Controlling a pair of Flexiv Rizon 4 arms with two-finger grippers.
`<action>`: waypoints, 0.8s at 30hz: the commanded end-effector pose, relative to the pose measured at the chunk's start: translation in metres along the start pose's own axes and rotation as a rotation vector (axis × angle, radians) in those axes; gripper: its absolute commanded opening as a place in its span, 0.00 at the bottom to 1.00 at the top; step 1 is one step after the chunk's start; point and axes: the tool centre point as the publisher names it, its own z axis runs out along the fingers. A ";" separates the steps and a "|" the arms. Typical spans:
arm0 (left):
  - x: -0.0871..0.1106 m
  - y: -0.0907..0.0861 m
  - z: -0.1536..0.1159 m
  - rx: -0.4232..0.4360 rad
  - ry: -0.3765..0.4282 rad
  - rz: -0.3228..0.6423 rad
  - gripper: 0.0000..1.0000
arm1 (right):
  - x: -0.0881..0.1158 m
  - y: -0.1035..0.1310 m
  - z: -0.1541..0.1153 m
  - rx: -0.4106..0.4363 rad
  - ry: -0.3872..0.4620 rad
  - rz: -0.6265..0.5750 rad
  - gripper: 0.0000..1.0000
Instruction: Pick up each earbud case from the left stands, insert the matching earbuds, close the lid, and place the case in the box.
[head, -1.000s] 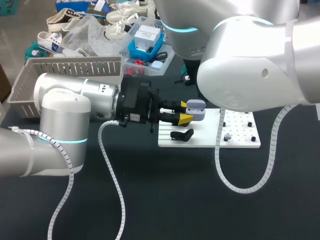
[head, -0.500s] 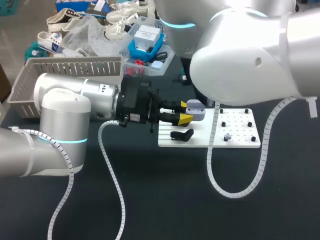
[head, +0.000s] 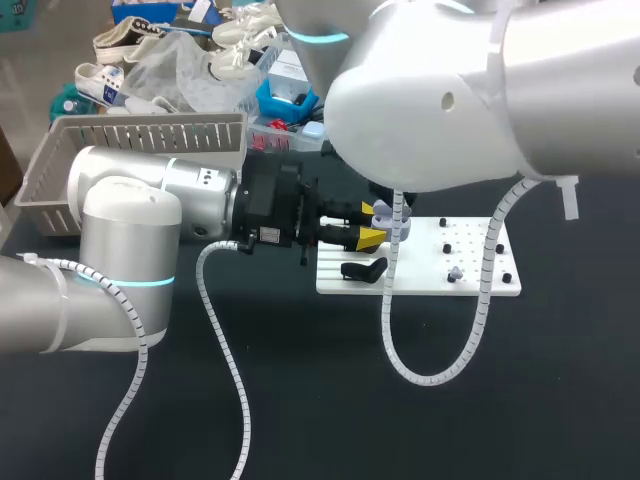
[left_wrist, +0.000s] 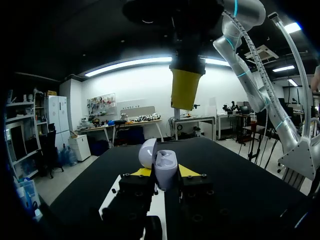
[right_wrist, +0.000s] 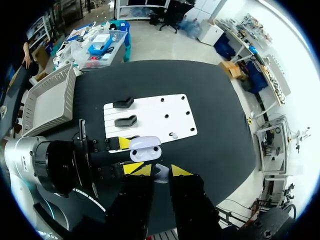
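Right gripper (right_wrist: 156, 170), pinching a small white earbud (right_wrist: 160, 174), has swung leftward over the open lilac plastic earbud case (left_wrist: 165, 161). Left gripper (left_wrist: 165, 171) clamps that case upright, lid back, for insertion.

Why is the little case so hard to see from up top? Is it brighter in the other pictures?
Left wrist view: the earbud case is evenly lit, lid open. Head view: the right arm's white cable runs across it, but most of it shows. Right wrist view: it shows pale, partly against the white board and partly against the black table.
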 end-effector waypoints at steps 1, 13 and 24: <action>0.001 0.001 0.001 0.001 -0.001 0.001 0.00 | 0.006 -0.005 0.009 -0.022 -0.028 0.010 0.00; 0.001 0.001 0.001 0.001 -0.001 0.001 0.00 | -0.007 -0.004 0.022 -0.007 -0.002 0.004 0.00; 0.001 0.001 0.001 0.001 -0.001 0.001 0.00 | -0.016 0.001 0.031 0.003 0.026 -0.019 0.00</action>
